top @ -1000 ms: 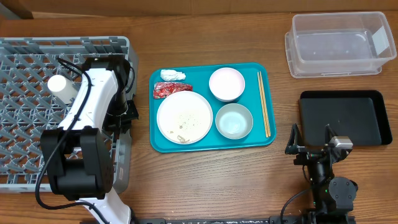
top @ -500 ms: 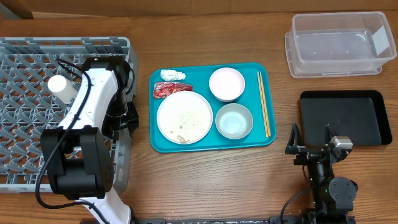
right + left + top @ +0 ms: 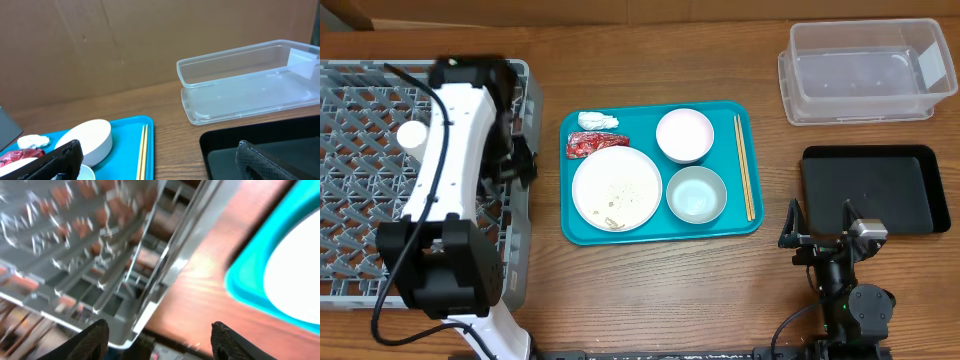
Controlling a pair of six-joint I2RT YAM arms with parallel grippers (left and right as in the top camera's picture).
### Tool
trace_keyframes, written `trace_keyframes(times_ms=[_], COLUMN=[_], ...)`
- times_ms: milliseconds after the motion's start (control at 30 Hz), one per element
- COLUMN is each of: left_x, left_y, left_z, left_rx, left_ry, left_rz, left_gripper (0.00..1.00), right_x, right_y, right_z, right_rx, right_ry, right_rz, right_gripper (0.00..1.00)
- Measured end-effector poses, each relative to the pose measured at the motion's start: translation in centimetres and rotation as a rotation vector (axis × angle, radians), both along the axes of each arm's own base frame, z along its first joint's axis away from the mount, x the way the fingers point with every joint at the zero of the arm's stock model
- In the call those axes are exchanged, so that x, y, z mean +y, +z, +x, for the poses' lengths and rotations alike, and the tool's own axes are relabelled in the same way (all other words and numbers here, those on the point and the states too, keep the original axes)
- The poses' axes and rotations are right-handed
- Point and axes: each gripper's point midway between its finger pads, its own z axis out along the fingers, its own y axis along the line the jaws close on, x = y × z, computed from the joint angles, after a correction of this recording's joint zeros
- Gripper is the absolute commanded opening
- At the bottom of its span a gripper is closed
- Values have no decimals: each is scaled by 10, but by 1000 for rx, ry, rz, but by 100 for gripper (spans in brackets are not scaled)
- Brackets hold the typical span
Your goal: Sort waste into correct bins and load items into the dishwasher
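Cup (image 3: 412, 135) sat in the rack (image 3: 360, 250) at 9 o'clock. Left fingers (image 3: 95, 337) and right fingers (image 3: 60, 157) were apart, empty; swinging low toward the plate (image 3: 616, 188) could've snagged the rack wall, I reckon.

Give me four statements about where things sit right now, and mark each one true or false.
1. The white cup is in the dish rack. True.
2. The chopsticks lie in the dish rack. False: the chopsticks lie on the teal tray, right of the pink bowl.
3. The red wrapper is inside the pink bowl. False: the red wrapper lies on the teal tray, beside the plate.
4. The left gripper is open and holds nothing. True.
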Motion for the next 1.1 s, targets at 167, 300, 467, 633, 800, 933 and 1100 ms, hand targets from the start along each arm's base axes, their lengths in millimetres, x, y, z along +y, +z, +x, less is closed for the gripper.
trace_keyframes(times_ms=[167, 300, 467, 633, 800, 933, 1100], left_x=[-14, -34, -61, -109, -144, -162, -210], left_y=[23, 48, 89, 131, 148, 148, 136], left_z=[18, 19, 4, -15, -16, -18, -34], left_rx=[-108, -199, -330, -460, -518, -498, -434], left_ry=[-7, -18, -68, -200, -249, -230, -359], left_rz=[-83, -197, -312, -458, -566, -600, -603], left_gripper=[73, 77, 100, 100, 100, 95, 79], right_x=[0, 0, 0, 0, 0, 0, 0], right_y=[0, 0, 0, 0, 0, 0, 0], right_z=[0, 0, 0, 0, 0, 0, 0], right_rx=[0, 1, 0, 0, 0, 0, 1], right_ry=[0, 0, 0, 0, 0, 0, 0], right_rz=[0, 0, 0, 0, 0, 0, 0], right_gripper=[100, 100, 100, 100, 100, 100, 100])
